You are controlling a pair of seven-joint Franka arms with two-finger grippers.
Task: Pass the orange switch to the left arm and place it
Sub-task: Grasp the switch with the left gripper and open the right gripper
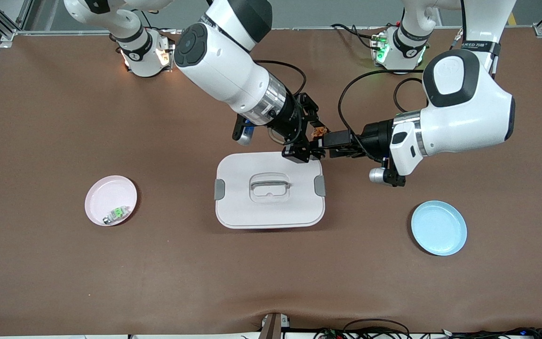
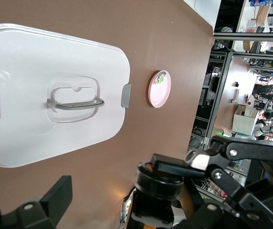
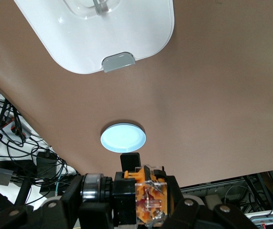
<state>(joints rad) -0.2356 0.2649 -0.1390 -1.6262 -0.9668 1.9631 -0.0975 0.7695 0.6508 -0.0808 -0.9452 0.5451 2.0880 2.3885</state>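
Note:
The orange switch point(image 1: 318, 132) hangs in the air, black-bodied with an orange and clear block point(image 3: 147, 196). My right gripper point(image 1: 309, 142) is shut on it, a finger on each end point(image 3: 126, 206). From the other end of the table my left gripper point(image 1: 328, 142) meets it. It is open, with the switch's round black head point(image 2: 159, 182) between its spread fingers point(image 2: 55, 198); its own midpoint point(image 2: 136, 212) lies beside that head. Both hands are over the corner of the white box point(image 1: 252, 209) that is toward the bases and the left arm's end. The box point(image 2: 26, 57) also shows in the right wrist view point(image 3: 141, 28).
A pink plate point(image 1: 104, 188) holding a small green-and-silver part point(image 1: 115, 214) sits toward the right arm's end. A light blue plate point(image 1: 439, 228) lies toward the left arm's end, nearer the front camera than the box. Brown mat covers the table.

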